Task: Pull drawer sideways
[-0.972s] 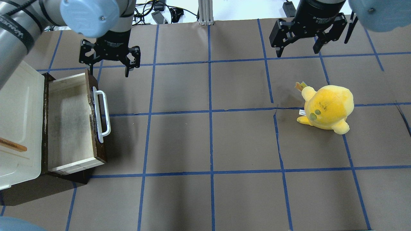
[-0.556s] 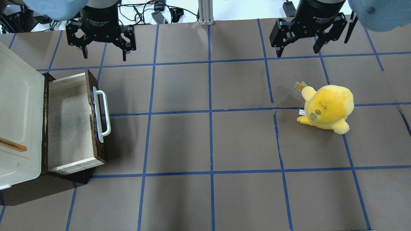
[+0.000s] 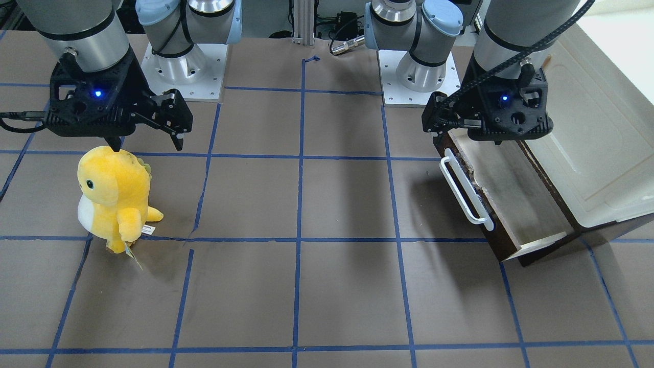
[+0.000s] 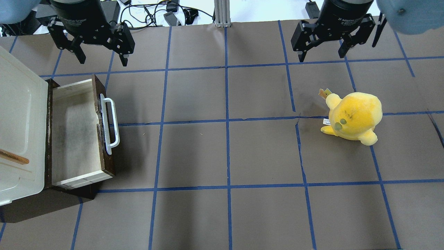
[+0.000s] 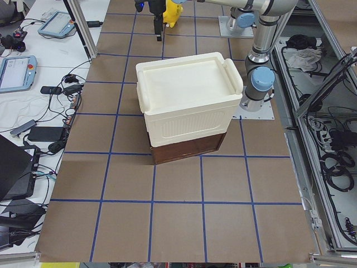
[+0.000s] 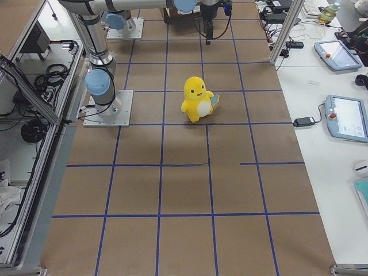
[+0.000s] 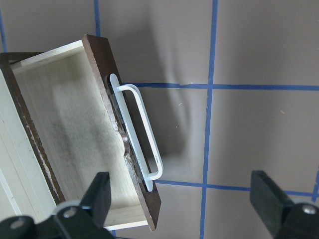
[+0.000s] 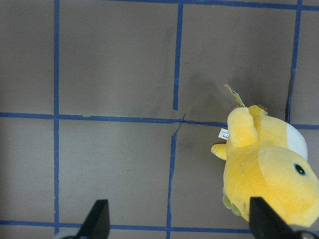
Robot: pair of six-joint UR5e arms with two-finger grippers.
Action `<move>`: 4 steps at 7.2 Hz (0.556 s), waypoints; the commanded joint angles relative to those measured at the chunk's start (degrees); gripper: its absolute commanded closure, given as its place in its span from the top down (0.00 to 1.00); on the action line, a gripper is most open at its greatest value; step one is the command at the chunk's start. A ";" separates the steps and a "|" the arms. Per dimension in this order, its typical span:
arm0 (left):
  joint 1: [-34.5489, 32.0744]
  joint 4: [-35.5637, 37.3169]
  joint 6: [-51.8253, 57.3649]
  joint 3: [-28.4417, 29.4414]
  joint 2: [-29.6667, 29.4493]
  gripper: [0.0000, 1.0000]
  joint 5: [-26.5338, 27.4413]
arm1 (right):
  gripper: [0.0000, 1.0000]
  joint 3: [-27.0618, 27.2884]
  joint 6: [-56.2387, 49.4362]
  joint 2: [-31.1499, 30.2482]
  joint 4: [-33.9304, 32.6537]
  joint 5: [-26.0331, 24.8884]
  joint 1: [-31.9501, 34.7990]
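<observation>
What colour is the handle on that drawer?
The handle is white, clearest in the left wrist view.

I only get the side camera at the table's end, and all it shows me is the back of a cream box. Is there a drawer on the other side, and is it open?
Observer: Yes. The drawer stands slid out at the bottom of the cream box, and its inside is bare.
Visitor: Is one of the claws holding it?
Observer: No. The left gripper hangs open, raised above the drawer and clear of its white handle.
</observation>
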 commanded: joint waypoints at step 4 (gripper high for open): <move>0.97 7.41 4.85 -7.72 4.27 1.00 -4.83 | 1.00 0.00 0.00 0.00 0.00 0.02 0.00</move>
